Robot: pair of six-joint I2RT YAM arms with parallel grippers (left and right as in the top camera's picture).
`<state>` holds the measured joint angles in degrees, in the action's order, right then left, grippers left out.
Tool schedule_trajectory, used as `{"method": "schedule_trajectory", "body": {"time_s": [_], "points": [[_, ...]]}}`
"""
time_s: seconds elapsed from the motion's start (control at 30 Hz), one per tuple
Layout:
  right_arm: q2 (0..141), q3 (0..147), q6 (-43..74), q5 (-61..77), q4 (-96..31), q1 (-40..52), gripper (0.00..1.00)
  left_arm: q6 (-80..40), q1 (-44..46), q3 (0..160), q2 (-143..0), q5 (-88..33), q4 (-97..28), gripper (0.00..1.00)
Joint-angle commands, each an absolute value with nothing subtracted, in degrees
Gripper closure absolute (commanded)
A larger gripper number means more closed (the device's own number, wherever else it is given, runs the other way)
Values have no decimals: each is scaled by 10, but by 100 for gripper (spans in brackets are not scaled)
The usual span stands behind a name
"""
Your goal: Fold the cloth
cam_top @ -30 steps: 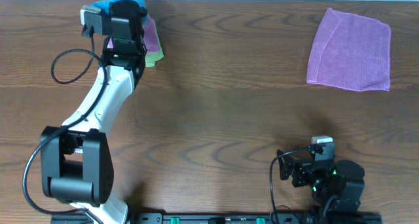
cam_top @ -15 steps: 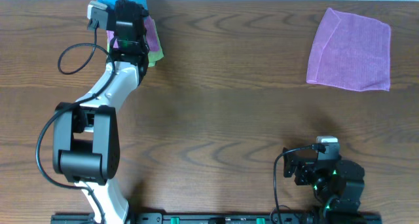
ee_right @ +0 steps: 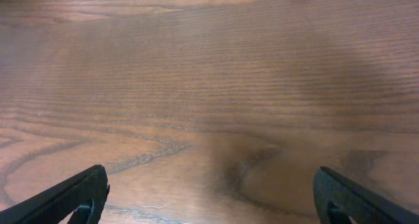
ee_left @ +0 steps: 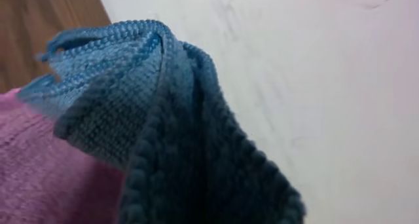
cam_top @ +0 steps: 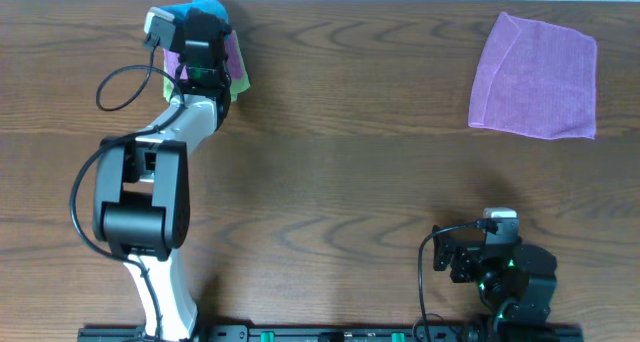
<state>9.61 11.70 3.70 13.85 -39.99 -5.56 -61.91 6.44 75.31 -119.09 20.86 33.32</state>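
Bulging cloth point(ee_left: 124, 112) within left end effector point(cam_top: 204, 16)

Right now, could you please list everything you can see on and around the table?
blue cloth: one, sky blue, bunched on top of the small pile at the table's far left
small purple cloth: one, purple-pink, in that pile beneath the blue one
lime-green cloth: one, lime green, showing at the pile's near edge
large purple cloth: one, purple, lying flat at the far right
table: one, brown wood, under everything
left arm: one, white and black, extended to the pile, jaws shut on the blue cloth
right arm: one, black, near right edge, jaws open over bare wood
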Motion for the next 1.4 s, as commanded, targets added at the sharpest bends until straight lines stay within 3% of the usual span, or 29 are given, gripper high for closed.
{"method": "schedule_trajectory", "body": {"time_s": [0.0, 0.2, 0.4, 0.63, 0.73, 0.83, 0.97, 1.03, 1.07, 1.37], "points": [[91, 114, 42, 135, -401, -61, 1, -604, 60, 766, -1208, 197, 340, 91], [91, 114, 42, 135, -401, -61, 1, -604, 60, 766, -1215, 186, 325, 92], [91, 114, 42, 135, -401, -61, 1, -604, 60, 766, -1215, 183, 314, 85], [91, 114, 42, 135, -401, -61, 1, -620, 60, 766, -1214, 180, 291, 20], [91, 114, 42, 135, -401, -61, 1, -621, 61, 766, -1212, 178, 290, 14], [91, 114, 42, 135, -401, -61, 1, -635, 61, 766, -1207, 169, 290, 16], [91, 114, 42, 135, -401, -61, 1, -635, 61, 766, -1204, 165, 287, 46], [91, 114, 42, 135, -401, -61, 1, -635, 61, 766, -1202, 165, 272, 73], [91, 114, 42, 135, -401, -61, 1, -635, 61, 766, -1202, 165, 265, 77], [91, 114, 42, 135, -401, -61, 1, -640, 65, 766, -1156, 162, 160, 78]]}}
